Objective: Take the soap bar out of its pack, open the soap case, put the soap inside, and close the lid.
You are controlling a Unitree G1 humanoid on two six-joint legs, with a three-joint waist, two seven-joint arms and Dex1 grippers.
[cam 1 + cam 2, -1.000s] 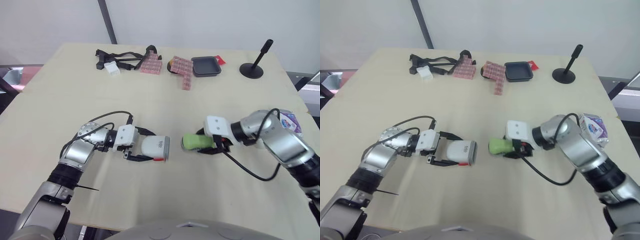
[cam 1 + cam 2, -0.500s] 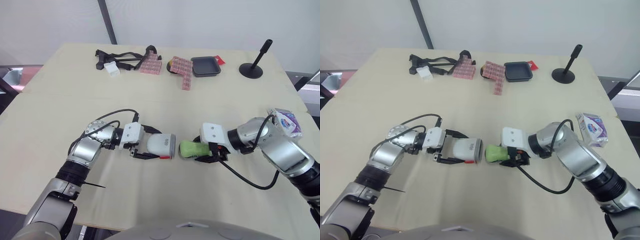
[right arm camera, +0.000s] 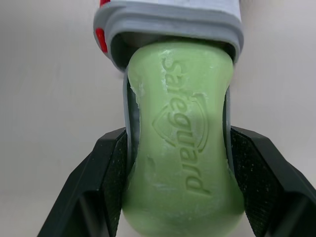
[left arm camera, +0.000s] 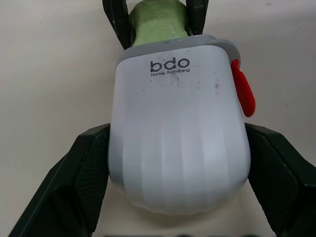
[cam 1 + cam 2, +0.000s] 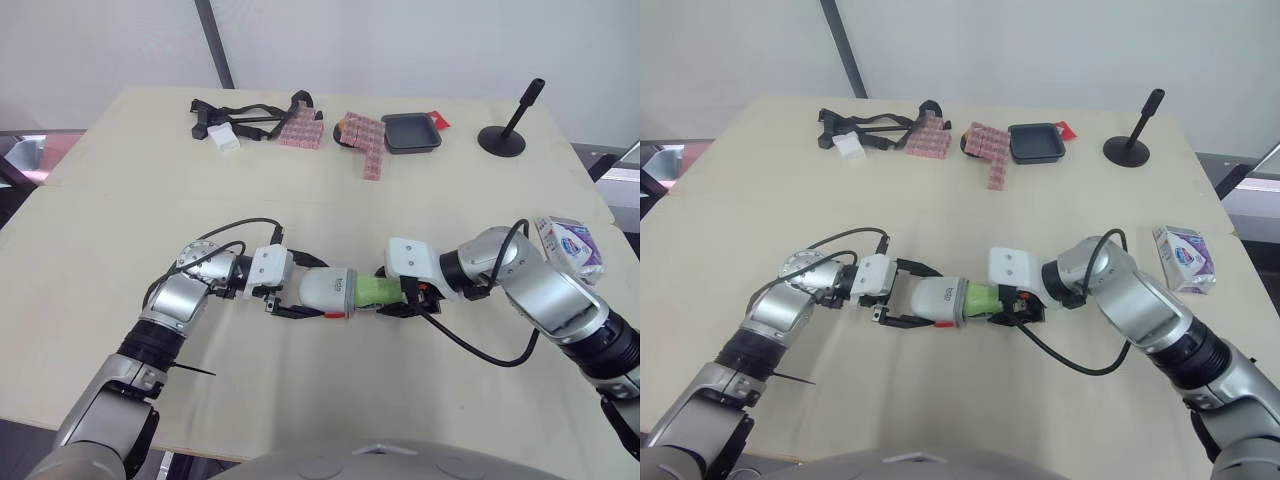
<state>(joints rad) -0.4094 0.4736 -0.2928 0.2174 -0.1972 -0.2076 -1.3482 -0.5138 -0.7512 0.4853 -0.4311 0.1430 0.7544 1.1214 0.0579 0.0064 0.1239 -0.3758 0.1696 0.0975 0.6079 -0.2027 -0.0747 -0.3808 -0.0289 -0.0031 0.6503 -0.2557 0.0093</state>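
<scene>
Near table centre, right fingers grip soap, left fingers grip case

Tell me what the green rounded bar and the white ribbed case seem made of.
Green rounded bar: solid soap, matte and waxy, judging by the pressed-in Safeguard lettering and pale crumbly scuffs. White ribbed case: probably moulded hard plastic, smooth with a soft sheen; even shallow ribs and a printed logo suggest it. Its grey rim looks plastic too, perhaps softer; unclear.
</scene>
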